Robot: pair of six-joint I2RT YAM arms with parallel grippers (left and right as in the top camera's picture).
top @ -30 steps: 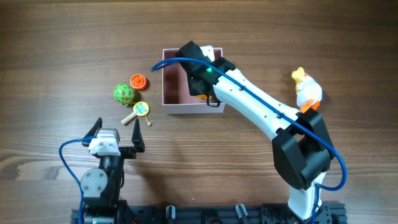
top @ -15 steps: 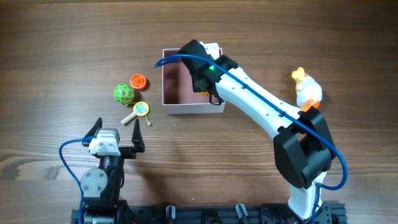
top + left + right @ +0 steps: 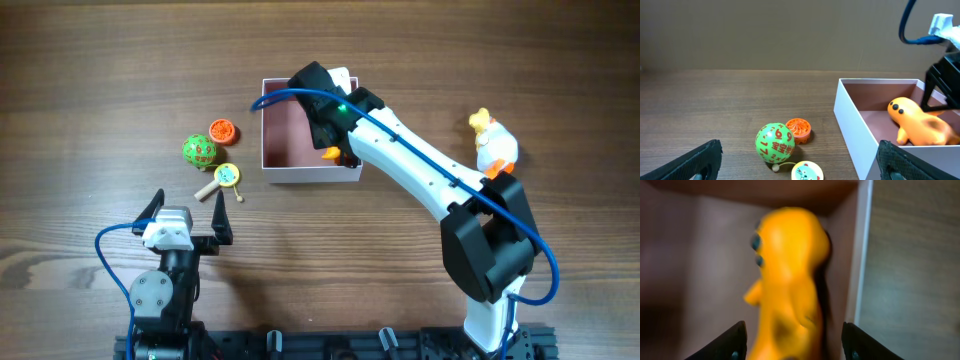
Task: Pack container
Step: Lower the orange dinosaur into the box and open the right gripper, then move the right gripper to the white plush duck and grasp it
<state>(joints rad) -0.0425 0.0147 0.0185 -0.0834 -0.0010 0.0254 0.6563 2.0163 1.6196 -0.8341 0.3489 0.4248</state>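
Observation:
The container [image 3: 284, 133], a white-walled box with a pink floor, stands at the table's middle. My right gripper [image 3: 326, 124] hangs over its right half. In the right wrist view its jaws [image 3: 795, 345] stand open, with a gap on each side of an orange toy [image 3: 787, 280]. The toy lies on the box floor against the right wall. From the left wrist view the orange toy [image 3: 917, 122] rests inside the container [image 3: 852, 125]. My left gripper [image 3: 187, 212] is open and empty near the front left.
Left of the box lie a green ball [image 3: 198, 149], an orange disc [image 3: 222, 131] and a yellow rattle drum [image 3: 226, 177] with a wooden handle. A white-and-yellow chick toy [image 3: 493, 143] stands at the far right beside the right arm.
My right gripper has gone from shut to open and let go of the orange toy, which now lies in the container. The left arm has not moved.

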